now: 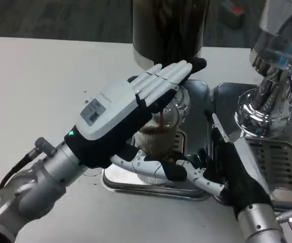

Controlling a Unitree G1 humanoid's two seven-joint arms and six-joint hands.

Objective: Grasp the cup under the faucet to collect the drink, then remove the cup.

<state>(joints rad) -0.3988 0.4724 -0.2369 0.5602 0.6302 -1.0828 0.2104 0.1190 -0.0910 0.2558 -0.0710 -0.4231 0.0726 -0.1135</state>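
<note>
A clear cup (162,127) with brown drink in it stands on the steel drip tray (197,98), below the dark dispenser (169,30). My left hand (119,119) is held open at the faucet above the cup, fingers to the far side and thumb to the near side, so most of the cup and the faucet are hidden. My right hand (233,174) lies to the right of the cup with fingers apart and nothing in it, its thumb at the tray's front right edge.
A chrome dispenser (270,81) stands at the right over a second grated tray (278,162), close behind my right hand. White table stretches away to the left of the tray.
</note>
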